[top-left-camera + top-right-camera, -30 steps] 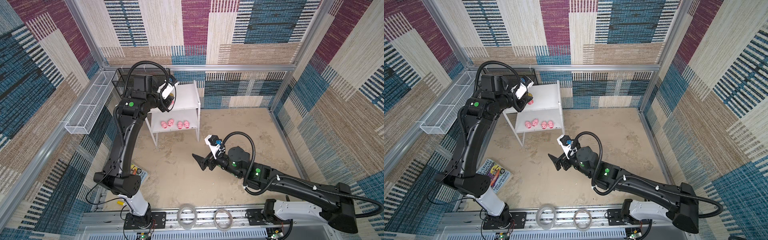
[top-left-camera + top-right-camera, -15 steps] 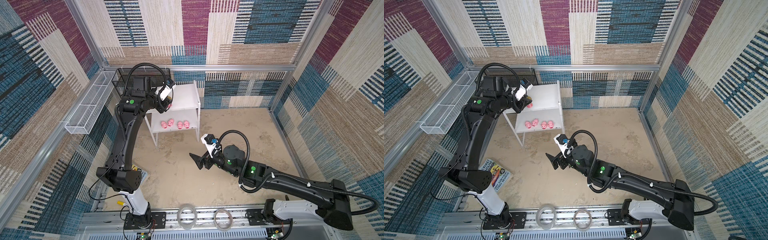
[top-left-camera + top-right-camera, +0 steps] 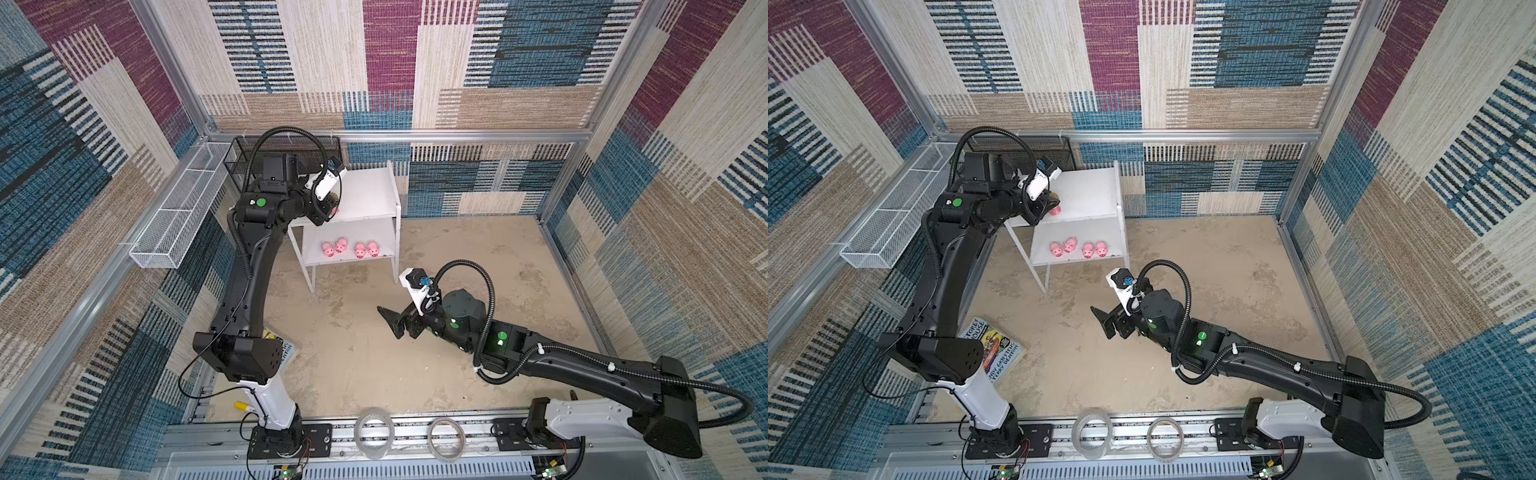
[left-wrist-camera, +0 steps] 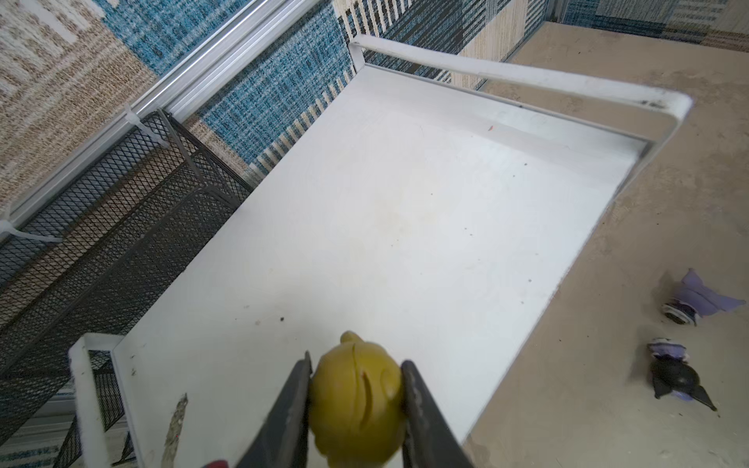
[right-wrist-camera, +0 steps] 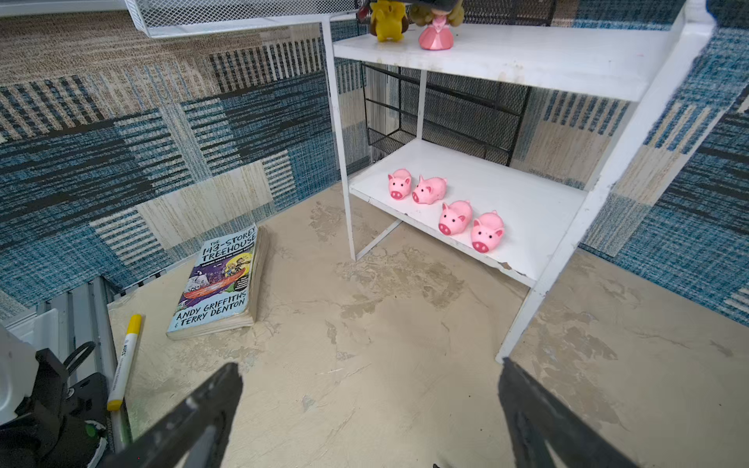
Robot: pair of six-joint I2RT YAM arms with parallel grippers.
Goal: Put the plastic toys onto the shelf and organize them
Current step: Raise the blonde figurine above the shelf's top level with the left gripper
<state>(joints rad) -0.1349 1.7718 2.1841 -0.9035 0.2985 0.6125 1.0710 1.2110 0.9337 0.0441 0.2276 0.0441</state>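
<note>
While the left claw (image 4: 356, 362) is closed partway on the yellow figure (image 4: 356, 405), pinching its round head from both sides, that figure hangs at a corner of the shelf (image 4: 405, 202) top tier, close to the edge.

Risk 1: if released with the feet not flat, the round body could tip and drop off the edge to the counter (image 5: 364, 324).
Risk 2: the jaws, spreading, could knock the pink-dressed doll (image 5: 435, 30), which stands just beside it.

Right claw (image 5: 369, 366): gaping wide, empty, above the counter, facing the shelf.
Four pink pigs (image 5: 456, 216): in a row on the lower tier.
Two black-and-purple figures (image 4: 689, 304): tipped over on the counter. Their odd shapes are probably awkward to pinch.

Not visible:
- Feet-to-board contact: cannot tell, since the head covers the feet in the left wrist view.
- The right wrist view crops both top-tier heads.
- In both top views the left wrist covers most of those two toys, and I cannot find the black-and-purple pair there.
</note>
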